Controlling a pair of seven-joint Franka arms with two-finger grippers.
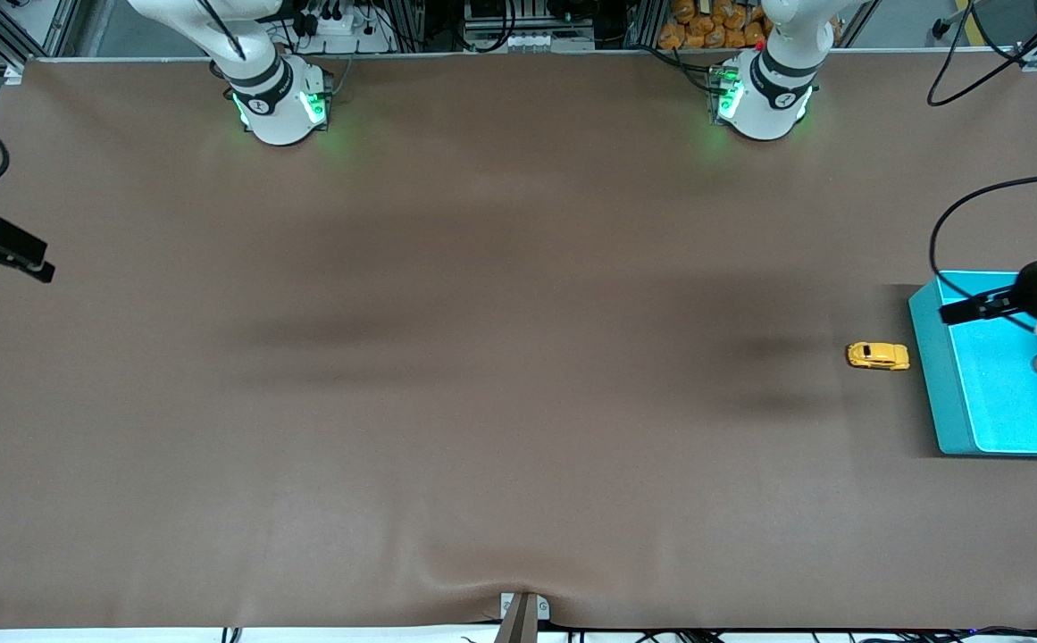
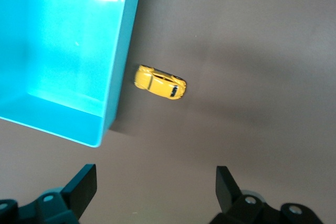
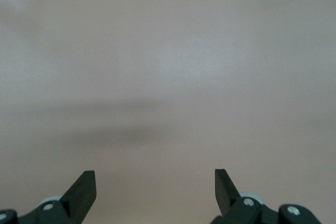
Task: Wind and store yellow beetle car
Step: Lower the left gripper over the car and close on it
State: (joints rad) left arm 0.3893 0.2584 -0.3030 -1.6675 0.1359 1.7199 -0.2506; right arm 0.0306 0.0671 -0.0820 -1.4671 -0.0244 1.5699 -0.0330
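The yellow beetle car [image 1: 878, 355] stands on its wheels on the brown table, close beside the turquoise bin [image 1: 933, 375], on the bin's side toward the right arm's end. In the left wrist view the car [image 2: 160, 82] lies just outside the bin's wall [image 2: 122, 61]. The bin's inside shows nothing in it. My left gripper [image 1: 951, 312] is open and empty, up in the air over the bin's edge; its own view shows it [image 2: 156, 187] over bare table. My right gripper [image 1: 38, 266] is open and empty, waiting over the right arm's end of the table, with only bare table in its view [image 3: 155, 187].
The bin stands at the left arm's end of the table. A black cable [image 1: 956, 210] loops in the air above the table near the bin. A camera mount [image 1: 522, 614] sits at the table's front edge, where the brown cover wrinkles a little.
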